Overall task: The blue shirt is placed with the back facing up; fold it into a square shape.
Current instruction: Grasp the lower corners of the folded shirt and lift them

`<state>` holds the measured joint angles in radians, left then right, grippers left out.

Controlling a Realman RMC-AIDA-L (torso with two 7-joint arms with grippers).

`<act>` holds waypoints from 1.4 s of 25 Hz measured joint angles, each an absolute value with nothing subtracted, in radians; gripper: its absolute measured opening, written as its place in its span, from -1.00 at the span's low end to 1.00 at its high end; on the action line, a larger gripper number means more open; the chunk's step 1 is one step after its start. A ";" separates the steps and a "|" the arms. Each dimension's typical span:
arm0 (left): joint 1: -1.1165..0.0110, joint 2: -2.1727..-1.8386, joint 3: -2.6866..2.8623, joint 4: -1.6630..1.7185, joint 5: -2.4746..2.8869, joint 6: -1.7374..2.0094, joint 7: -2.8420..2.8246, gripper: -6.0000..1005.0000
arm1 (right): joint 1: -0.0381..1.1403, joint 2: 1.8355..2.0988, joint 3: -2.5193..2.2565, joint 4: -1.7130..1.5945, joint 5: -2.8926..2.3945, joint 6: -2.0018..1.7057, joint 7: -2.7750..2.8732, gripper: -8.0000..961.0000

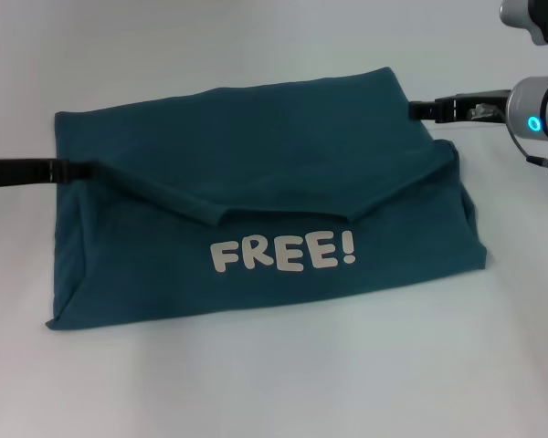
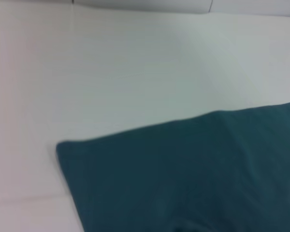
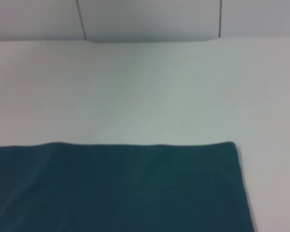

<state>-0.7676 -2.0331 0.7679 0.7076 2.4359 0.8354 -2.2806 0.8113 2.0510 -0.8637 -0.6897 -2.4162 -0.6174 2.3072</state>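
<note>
"FREE!" lettering point(image 1: 283, 253) upright on blue shirt point(image 1: 256, 155), long axis left-right. My left gripper point(image 1: 82, 170) and right gripper point(image 1: 422, 110) at its edges; jaws unreadable.

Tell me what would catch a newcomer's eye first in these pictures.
The large dark teal-blue cotton T-shirt dominates the middle of the white table, partly folded, with cream "FREE!" lettering showing on its near panel below a fold that sags to a wide, flat bottom edge. The left claw reaches to the shirt's left edge, and the right claw meets its far right corner.
</note>
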 joint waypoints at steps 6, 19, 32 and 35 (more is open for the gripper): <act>-0.717 -2.021 0.752 0.861 2.551 1.112 -2.535 0.54 | 0.805 2.041 -0.864 -0.704 -2.416 -0.683 2.307 0.76; -0.700 -2.035 0.738 0.948 2.744 1.389 -2.842 0.86 | 0.800 2.053 -0.866 -0.778 -2.477 -0.749 2.307 0.94; -0.701 -2.027 0.622 0.851 2.745 1.379 -2.878 0.86 | 0.800 2.062 -0.879 -0.806 -2.504 -0.761 2.304 0.94; -0.706 -2.026 0.621 0.832 2.742 1.390 -2.881 0.86 | 0.799 2.062 -0.879 -0.813 -2.507 -0.761 2.304 0.94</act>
